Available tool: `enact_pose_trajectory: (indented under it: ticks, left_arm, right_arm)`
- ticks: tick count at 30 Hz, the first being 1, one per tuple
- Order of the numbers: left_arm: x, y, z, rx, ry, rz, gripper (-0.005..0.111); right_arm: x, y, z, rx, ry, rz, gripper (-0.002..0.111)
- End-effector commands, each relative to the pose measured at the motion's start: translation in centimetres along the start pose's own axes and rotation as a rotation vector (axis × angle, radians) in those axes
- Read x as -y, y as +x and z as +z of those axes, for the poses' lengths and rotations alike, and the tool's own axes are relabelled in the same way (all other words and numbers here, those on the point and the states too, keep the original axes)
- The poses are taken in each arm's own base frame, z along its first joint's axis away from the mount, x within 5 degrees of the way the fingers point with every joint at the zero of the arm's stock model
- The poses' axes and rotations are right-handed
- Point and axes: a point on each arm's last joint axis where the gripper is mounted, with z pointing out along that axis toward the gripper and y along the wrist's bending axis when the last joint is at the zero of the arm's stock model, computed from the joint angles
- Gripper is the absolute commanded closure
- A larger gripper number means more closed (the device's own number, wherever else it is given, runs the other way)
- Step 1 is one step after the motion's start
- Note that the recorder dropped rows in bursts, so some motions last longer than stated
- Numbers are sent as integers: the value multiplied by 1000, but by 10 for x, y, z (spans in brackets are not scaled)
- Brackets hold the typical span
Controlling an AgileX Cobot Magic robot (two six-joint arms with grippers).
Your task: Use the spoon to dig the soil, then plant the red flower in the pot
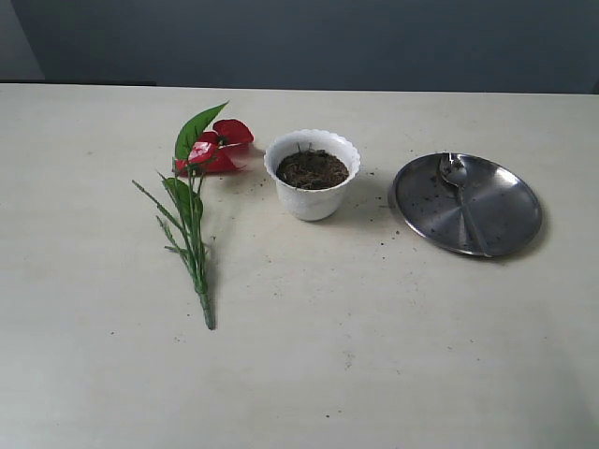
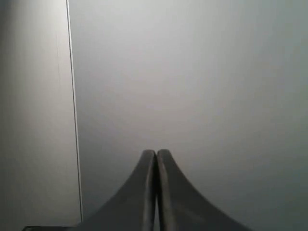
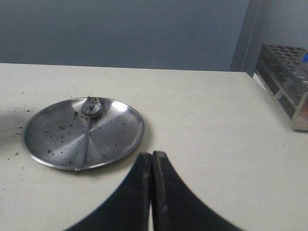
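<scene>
The spoon (image 1: 463, 201) lies in a round steel plate (image 1: 505, 210) at the right of the counter (image 1: 374, 327). Its bowl points to the far edge, and its long handle runs back toward the near edge, slanting a little rightward. The red flower (image 1: 192, 210) lies flat at the left, its long axis also running far to near, with the bloom and broad leaf at the far end and the cut stems nearest the front. Between the two stands the white pot (image 1: 312, 198), upright, with dark soil (image 1: 312, 169) filling it close to the rim. The exterior view shows neither arm. In the right wrist view the right hand (image 3: 152, 156) is clenched on nothing, fingertips pressed together above the counter. The plate (image 3: 115, 130) and spoon (image 3: 85, 130) lie ahead of it, near but apart. That view alone shows dark crumbs in the spoon's bowl and a rack (image 3: 288, 82) at the counter's end. The left wrist view shows only the left hand (image 2: 156, 156), clenched and empty, against a plain grey wall (image 2: 192, 72), with none of the task's things in sight.
</scene>
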Motion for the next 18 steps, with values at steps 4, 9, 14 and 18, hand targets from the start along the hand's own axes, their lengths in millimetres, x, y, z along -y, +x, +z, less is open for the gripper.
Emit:
enact_pose_trajectory:
  ticks: [4, 9, 14, 18]
  left_arm:
    - [3, -14, 17, -25, 21, -40, 106]
    - [11, -20, 31, 4, 90, -27, 106]
    - [13, -24, 35, 56, 105, -29, 106]
    - [14, -21, 43, 48, 107, -26, 106]
  right_arm:
    - [0, -1, 0, 12, 7, 3, 109]
    - [0, -1, 0, 12, 7, 3, 109]
    - [0, -1, 0, 12, 7, 3, 109]
    - [0, -1, 0, 12, 7, 3, 109]
